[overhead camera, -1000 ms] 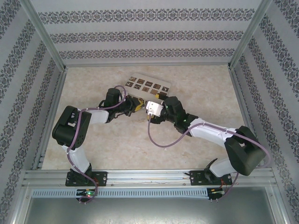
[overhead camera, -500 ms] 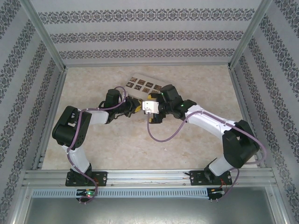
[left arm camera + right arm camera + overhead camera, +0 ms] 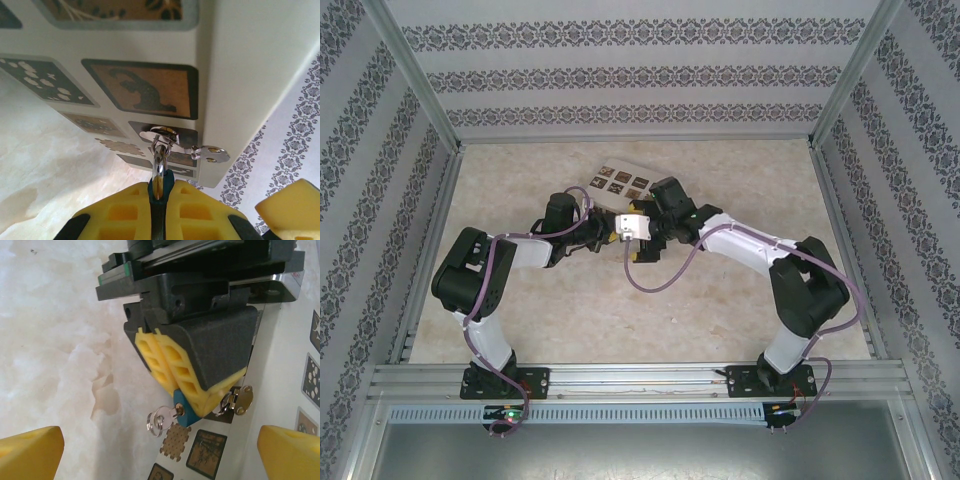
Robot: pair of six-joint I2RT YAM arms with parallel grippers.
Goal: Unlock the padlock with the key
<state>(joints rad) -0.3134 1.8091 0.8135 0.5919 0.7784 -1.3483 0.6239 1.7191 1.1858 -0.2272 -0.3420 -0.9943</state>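
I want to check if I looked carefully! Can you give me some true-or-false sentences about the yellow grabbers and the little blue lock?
1. The left gripper is shut on the blue padlock. True.
2. The right gripper is squeezed shut. False: its jaws stand wide open, holding nothing.
3. The padlock's shackle hooks into a metal fitting on the cream box. True.
4. The cream box is plain all over. False: one face carries dark picture tiles.
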